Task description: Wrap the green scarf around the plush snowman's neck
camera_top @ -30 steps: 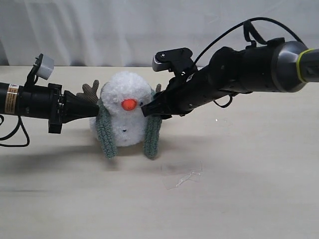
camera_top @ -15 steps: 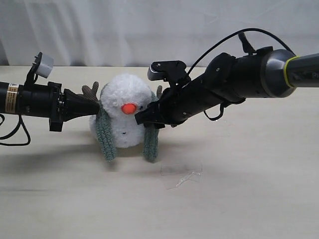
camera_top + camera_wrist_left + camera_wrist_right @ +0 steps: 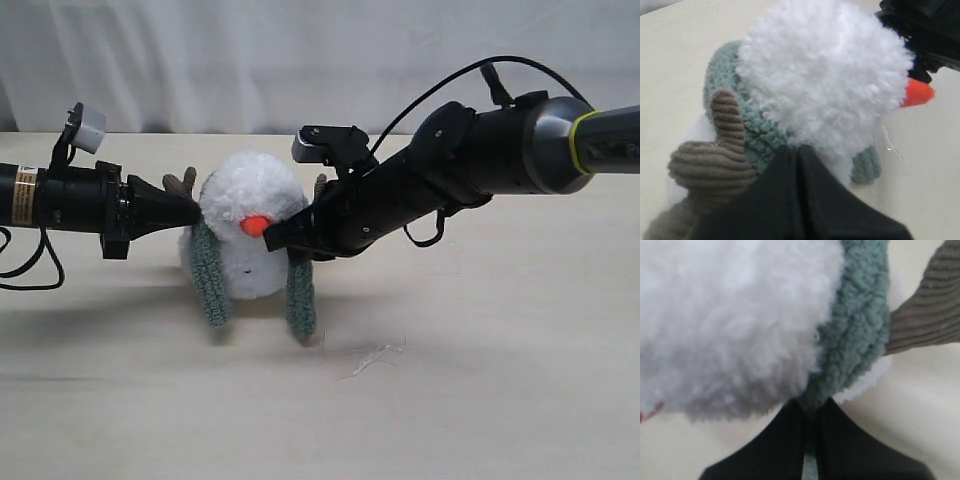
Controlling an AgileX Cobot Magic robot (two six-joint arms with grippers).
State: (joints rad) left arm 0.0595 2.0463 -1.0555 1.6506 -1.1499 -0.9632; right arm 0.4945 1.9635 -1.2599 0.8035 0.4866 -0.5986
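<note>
- Green scarf point(image 3: 209, 280): it is draped behind the snowman point(image 3: 250, 185), and its two ends hang down the front, one on each side of the body. Both ends run roughly upright, with their tips near the table point(image 3: 480, 380).
- Neck point(image 3: 225, 240): the scarf covers it at the back and sides, while the front, below the orange nose point(image 3: 256, 225), is bare white fluff.
- Right gripper point(image 3: 272, 238): the fingers are pressed together with a sliver of green knit between them, at the top of the right-hand end. The tip sits just beside the nose.
- Left gripper point(image 3: 192, 212): the fingers are pressed together, with the tips buried where the scarf meets the head. Whether any knit lies between them cannot be told.
- Governing relation: the bare throat lies across from the right fingers, toward the left arm. The held end would probably have to swing from upright to crosswise to close the loop, and the right arm is the nearer to doing so.
</note>
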